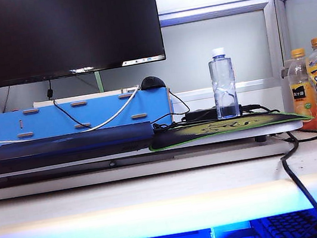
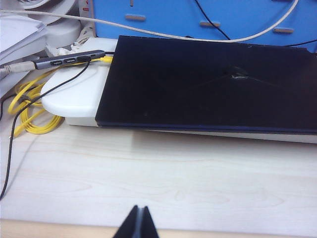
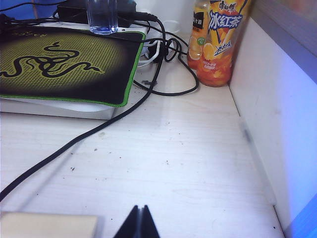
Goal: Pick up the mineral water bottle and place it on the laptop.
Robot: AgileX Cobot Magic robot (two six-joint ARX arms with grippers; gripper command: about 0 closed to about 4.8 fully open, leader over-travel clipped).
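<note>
The mineral water bottle (image 1: 223, 84) stands untouched and upright at the far edge of the mouse pad (image 1: 226, 127), so by all appearances the job has not begun: picking up and placing both remain. The right gripper (image 3: 139, 221) hovers well above bare desk near the front edge, fingers pressed together and empty; the left gripper (image 2: 139, 221), likewise closed on nothing, sits in front of the laptop (image 2: 208, 84). Outward from the right gripper, a black cable (image 3: 99, 130) crosses the open desk and loops by the orange drink bottle (image 3: 215, 42), which stands beside the partition wall (image 3: 277, 99). The laptop's closed lid lies flat and bare, with ample landing room.
</note>
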